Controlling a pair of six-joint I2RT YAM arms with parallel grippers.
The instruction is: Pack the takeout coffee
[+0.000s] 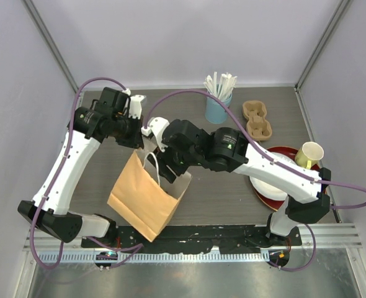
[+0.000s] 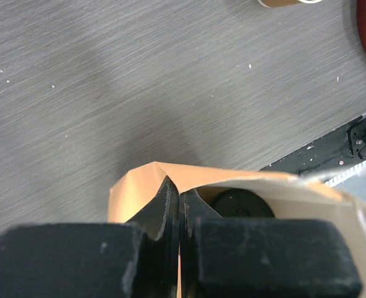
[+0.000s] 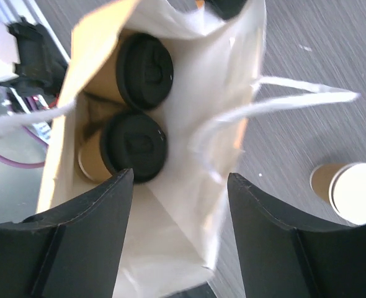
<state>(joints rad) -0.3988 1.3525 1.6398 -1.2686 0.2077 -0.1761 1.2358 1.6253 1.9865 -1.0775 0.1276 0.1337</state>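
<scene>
Two takeout coffee cups (image 3: pixel 132 144): kraft-brown with black lids on, lying side by side deep inside the paper bag (image 1: pixel 142 195), one just past the other.
Paper bag: brown outside, white inside, with white cord handles; it is held tilted above the grey worktop (image 1: pixel 226 192), and its open mouth faces the right hand.
Left hand (image 2: pixel 178 205): clenched on the bag's rim, the paper edge pinched between its dark fingers; one black lid shows just behind them.
Right hand (image 3: pixel 180 177): released, fingers partly open over the bag's mouth, grasping nothing.
Straw cup (image 1: pixel 218 105): light blue, full of white wrapped straws, at the far side of the worktop.
Cup carrier (image 1: pixel 257 120): moulded cardboard, just to the right of the straw cup.
Pale yellow cup (image 1: pixel 309 155): far right, at the edge of the red dish (image 1: pixel 267 200).
</scene>
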